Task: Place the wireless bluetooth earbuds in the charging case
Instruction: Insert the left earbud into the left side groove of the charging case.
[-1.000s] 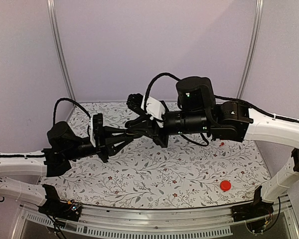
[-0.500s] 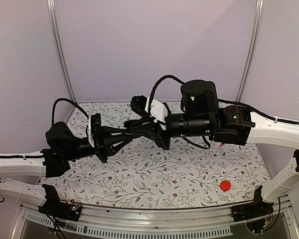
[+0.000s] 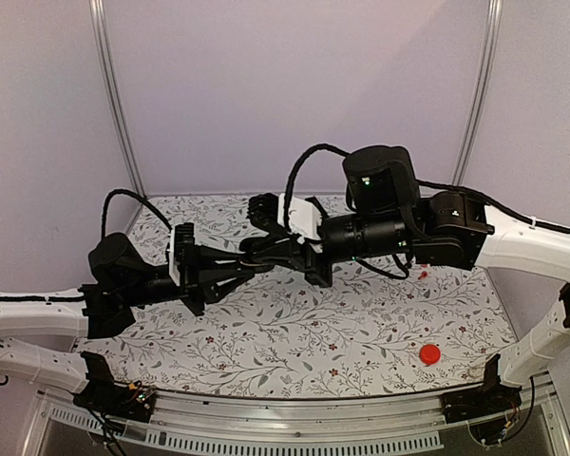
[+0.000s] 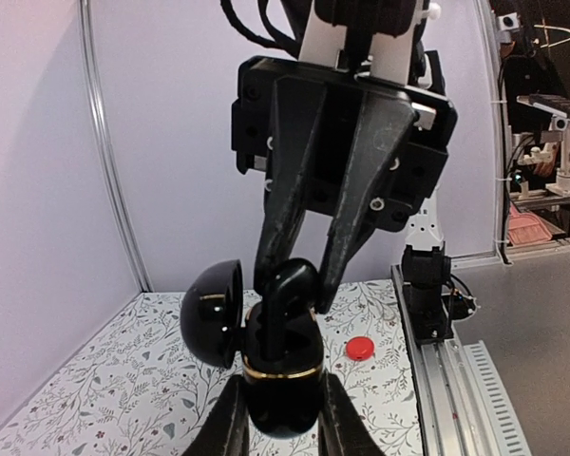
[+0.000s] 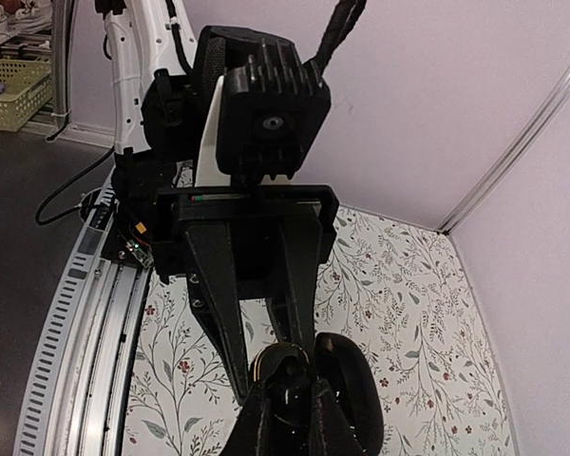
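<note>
Gripping the charging case [image 4: 280, 389] by its lower half, the left hand [image 4: 283, 429] has its two fingers [image 4: 230, 427] pressed against the case's opposite sides and holds it in the air above the flowered counter [image 3: 294, 332]. The case is glossy black with a thin gold band around its rim, and its round lid [image 4: 214, 309] is swung open to one side on the hinge. Facing it from the other side, the right hand [image 5: 290, 423] has its fingers pinched tight on a small black earbud [image 4: 290, 277]. The earbud's lower end sits in the open mouth of the case while its upper end is clamped between the fingertips. In the overhead view the two hands meet tip to tip near the middle of the counter, well above its surface. A flat red disc [image 3: 428, 354] lies on the counter near the front right, well apart from both hands.
</note>
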Robot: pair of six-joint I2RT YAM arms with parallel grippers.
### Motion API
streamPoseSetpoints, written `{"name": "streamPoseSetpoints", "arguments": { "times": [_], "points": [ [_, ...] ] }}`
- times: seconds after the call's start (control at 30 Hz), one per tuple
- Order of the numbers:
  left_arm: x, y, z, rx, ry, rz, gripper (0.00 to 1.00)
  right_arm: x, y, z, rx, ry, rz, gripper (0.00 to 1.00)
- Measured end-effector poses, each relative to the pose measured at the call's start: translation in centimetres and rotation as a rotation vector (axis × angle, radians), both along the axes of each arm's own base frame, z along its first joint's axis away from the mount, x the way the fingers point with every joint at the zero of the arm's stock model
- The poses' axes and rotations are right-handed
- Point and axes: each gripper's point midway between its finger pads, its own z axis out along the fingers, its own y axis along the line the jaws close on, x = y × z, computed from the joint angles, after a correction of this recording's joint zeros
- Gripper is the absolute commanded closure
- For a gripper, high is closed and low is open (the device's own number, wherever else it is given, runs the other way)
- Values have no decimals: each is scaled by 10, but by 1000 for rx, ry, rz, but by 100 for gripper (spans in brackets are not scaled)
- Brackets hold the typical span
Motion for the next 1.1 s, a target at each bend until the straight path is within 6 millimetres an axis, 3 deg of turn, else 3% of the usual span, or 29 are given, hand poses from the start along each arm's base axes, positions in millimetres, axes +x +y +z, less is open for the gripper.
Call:
{"name": "streamPoseSetpoints", "arguments": {
  "times": [0.77,0.87,1.1],
  "points": [
    [-12,-5,-5,20,3,-66,83,-10,-2,-7,-90,-20,77,98],
    [-12,-5,-7,29,10,-69,83,-11,-1,-10,-100,-16,83,92],
    [-12,-6,-8,32,12,-69,83,-13,1,-17,-125,-3,98,65]
  ]
}}
